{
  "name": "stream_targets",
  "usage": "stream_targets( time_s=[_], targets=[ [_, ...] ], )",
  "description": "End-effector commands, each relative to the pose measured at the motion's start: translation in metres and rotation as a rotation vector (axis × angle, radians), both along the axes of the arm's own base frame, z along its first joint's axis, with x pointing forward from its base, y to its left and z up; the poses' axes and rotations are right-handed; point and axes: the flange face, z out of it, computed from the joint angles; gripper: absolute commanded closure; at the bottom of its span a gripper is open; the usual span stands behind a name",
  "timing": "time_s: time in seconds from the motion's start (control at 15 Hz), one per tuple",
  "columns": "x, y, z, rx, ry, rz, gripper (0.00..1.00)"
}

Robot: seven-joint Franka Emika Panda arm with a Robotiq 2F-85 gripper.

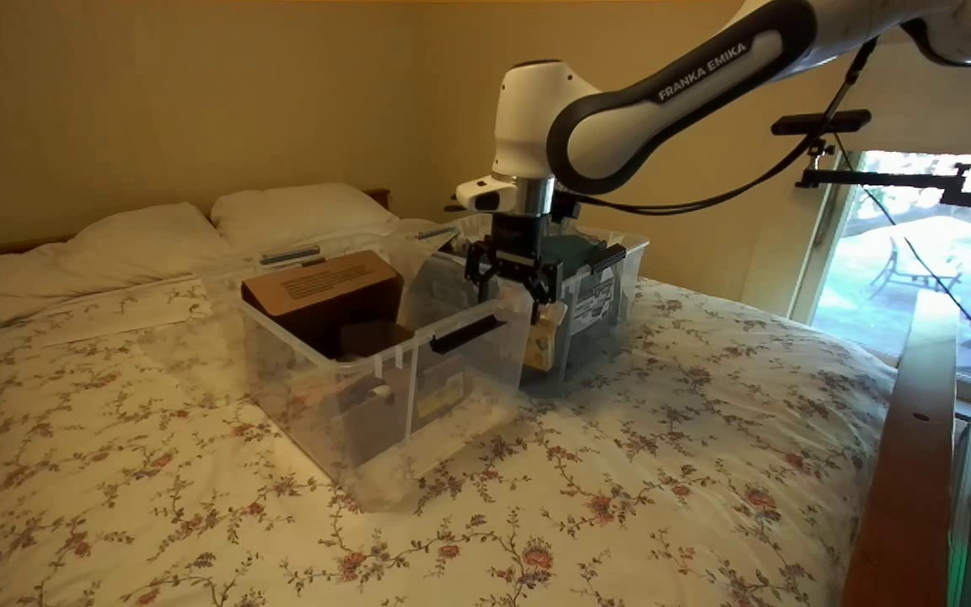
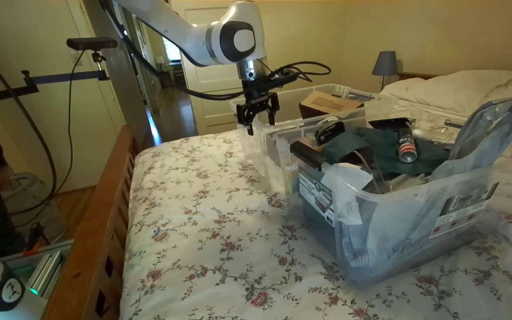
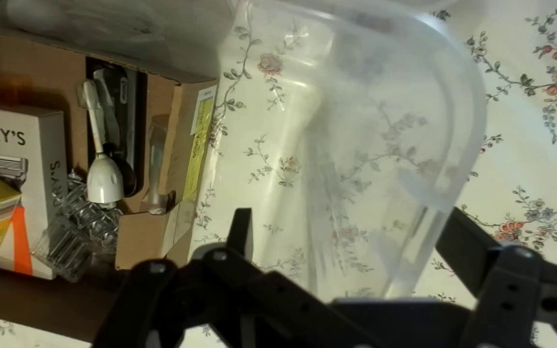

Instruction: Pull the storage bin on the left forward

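Observation:
The storage bin is a large clear tub on the bed, in both exterior views [image 1: 300, 379] [image 2: 256, 153]. A brown cardboard box [image 1: 325, 282] stands inside it, with dark items. A black handle [image 1: 469, 334] sits on its end wall. My gripper [image 1: 509, 305] is open at the corner of that end wall, beside the handle; it also shows open in an exterior view [image 2: 261, 126]. In the wrist view the clear rim [image 3: 460, 145] passes between the open fingers [image 3: 348, 215], closer to the right finger. I cannot tell whether that finger touches it.
A similar clear tub with teal contents [image 2: 394, 240] stands close beside the bin. A spray can [image 2: 407, 146] lies in it. The wooden footboard [image 2: 91, 222] edges the floral bed. Pillows [image 1: 300, 215] lie at the head. A camera on an arm [image 1: 823, 123] hangs beyond.

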Motion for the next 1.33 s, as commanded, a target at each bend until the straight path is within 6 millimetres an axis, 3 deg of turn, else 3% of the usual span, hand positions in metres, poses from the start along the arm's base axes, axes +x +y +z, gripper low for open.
stream_targets(
  time_s=[0.0, 0.27, 0.6, 0.93, 1.27],
  targets=[
    [-0.004, 0.006, 0.001, 0.005, -0.009, -0.010, 0.34],
    [-0.015, 0.022, 0.019, 0.010, -0.056, 0.011, 0.62],
    [-0.023, 0.031, 0.024, 0.010, -0.059, -0.018, 0.94],
    [-0.037, 0.022, 0.020, 0.032, -0.025, -0.027, 0.93],
    [-0.090, 0.022, 0.010, 0.111, -0.058, -0.053, 0.93]
  ],
)
